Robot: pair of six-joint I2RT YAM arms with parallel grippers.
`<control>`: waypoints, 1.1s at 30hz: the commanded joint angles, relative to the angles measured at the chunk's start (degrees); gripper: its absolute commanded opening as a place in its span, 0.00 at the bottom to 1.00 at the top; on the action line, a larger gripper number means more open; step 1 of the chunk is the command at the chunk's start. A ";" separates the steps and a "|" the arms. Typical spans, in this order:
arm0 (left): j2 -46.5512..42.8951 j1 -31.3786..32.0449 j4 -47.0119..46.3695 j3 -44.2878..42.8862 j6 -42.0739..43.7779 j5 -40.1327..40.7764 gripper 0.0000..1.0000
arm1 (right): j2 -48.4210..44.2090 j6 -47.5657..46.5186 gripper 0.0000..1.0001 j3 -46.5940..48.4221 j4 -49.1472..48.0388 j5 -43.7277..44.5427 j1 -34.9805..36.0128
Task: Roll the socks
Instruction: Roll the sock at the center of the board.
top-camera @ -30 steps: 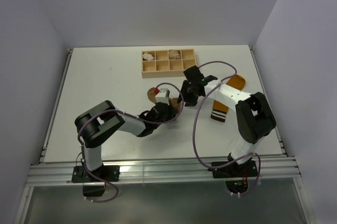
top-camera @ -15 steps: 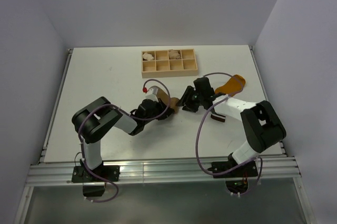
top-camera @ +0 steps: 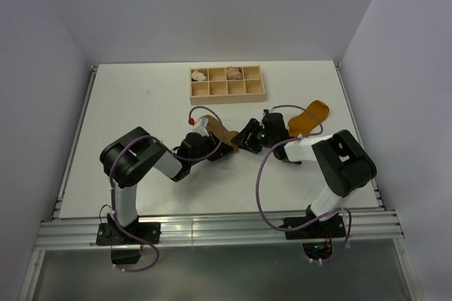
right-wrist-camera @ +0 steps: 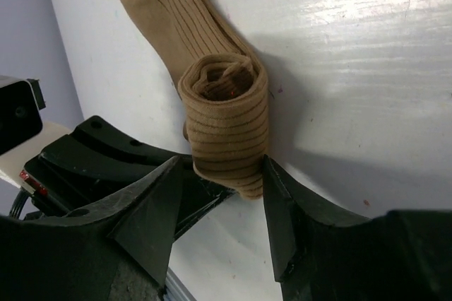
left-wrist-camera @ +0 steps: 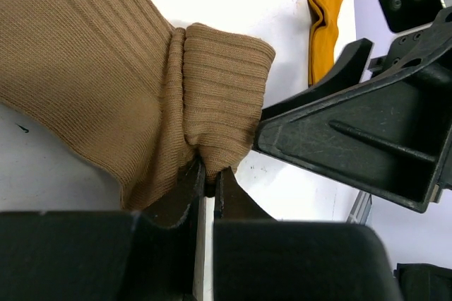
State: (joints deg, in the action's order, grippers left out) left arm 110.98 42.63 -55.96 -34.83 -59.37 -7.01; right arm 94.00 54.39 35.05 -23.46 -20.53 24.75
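Midway through rolling the tan sock point(right-wrist-camera: 224, 128), near the middle of the bench point(top-camera: 141, 103), between the two arms. One end wound into a short, fat coil, with its spiral end facing the right wrist camera. The remaining length flat and unrolled, trailing away across the bench. Left fingers point(left-wrist-camera: 185, 191) pinched tight on a fold of the sock just under the coil, pinning it there. Right fingers point(right-wrist-camera: 152, 205) spread part-way, straddling the coil, one at each side and close against it. No squeeze to be made out. Orange sock point(top-camera: 307, 119) lying loose off to the right, apart from the tan one, not yet rolled.

Next, as a judgement: close gently on the coil, turn it along the flat length, keep the layers even. Ease off with the left only after securing the roll. Likely to spring open otherwise.

Ribbed knit, soft, matte, probably stretchy. Fingers of hard black plastic, wedge-shaped. Bench smooth, white, faintly glossy, lightly speckled.
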 commanded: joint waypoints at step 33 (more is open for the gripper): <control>-10.78 7.89 23.52 -4.80 17.00 20.52 0.44 | 6.98 -10.35 0.00 23.92 44.72 17.88 0.47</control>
State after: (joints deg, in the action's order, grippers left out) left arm 102.74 47.46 -38.79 -36.95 -49.17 4.97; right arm 99.94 48.01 54.85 6.48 -11.75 24.25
